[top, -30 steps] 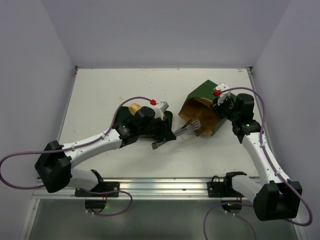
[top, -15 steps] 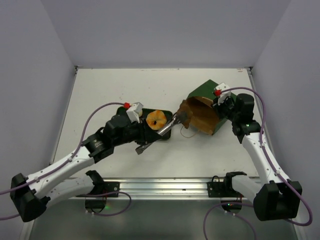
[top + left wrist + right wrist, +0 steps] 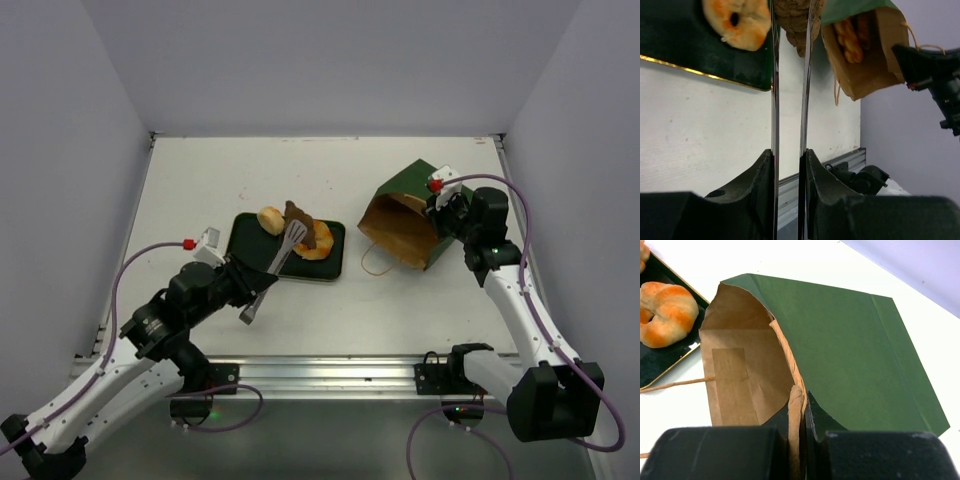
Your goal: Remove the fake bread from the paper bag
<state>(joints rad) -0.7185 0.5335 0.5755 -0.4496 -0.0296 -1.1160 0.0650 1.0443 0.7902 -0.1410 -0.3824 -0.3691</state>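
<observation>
Beyond left end effector (image 3: pixel 788 156): bread (image 3: pixel 791 15).

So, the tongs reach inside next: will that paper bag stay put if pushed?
Likely not: the paper bag looks thin and light, so it may slide. Its creased mouth suggests floppy walls that could fold. The right gripper pinching its rim should steady it.

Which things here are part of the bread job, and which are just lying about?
Job: bag, twisted loaf inside it, bun, ring roll, brown piece at the tongs, tray.
Lying about: purple cables.
</observation>
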